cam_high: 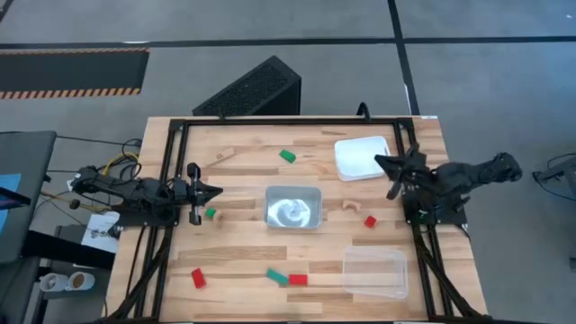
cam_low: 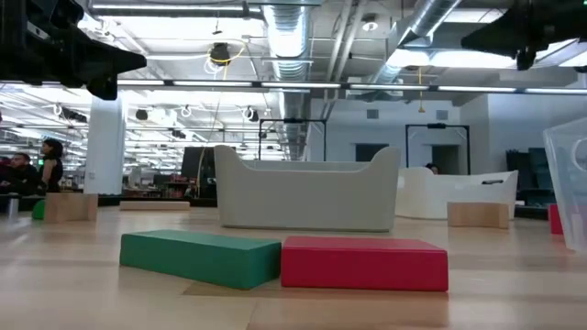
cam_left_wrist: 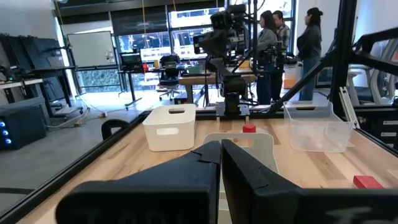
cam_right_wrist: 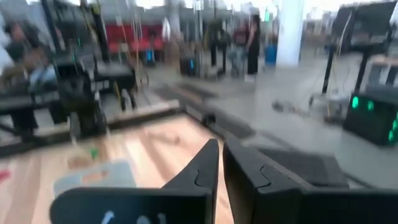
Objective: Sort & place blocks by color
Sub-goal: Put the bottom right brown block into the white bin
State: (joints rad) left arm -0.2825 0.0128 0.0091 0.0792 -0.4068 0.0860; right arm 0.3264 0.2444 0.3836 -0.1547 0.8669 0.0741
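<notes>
Blocks all loose on the wooden table [cam_high: 243,270], none in a tray yet, so sorting looks barely started; taking the silvery tray [cam_high: 292,207] at table centre as landmark: a green block [cam_high: 287,156] lies beyond it toward the far edge, a small green block [cam_high: 211,213] well off its left side just under the left gripper [cam_high: 212,192], a red block [cam_high: 370,220] off its right side with a small curved wood piece [cam_high: 349,207] between that and the tray, a green block [cam_high: 276,275] and red block [cam_high: 298,279] touching end to end on the near side of it, another red block [cam_high: 198,278] near-left of it, and a plain wood block [cam_high: 223,156] far-left of it; white tray [cam_high: 362,157] sits far-right of the silvery one, clear tray [cam_high: 373,271] near-right, three trays probably one per colour; left gripper hovers left of the silvery tray with jaws nearly together, narrow slit only, holding nothing, likely lining up on the small green block; right gripper [cam_high: 385,173] is right of the silvery tray at the white tray's edge, jaws also narrow, empty, lifted clear of the table, on the move; people stand in the room behind, not involved
</notes>
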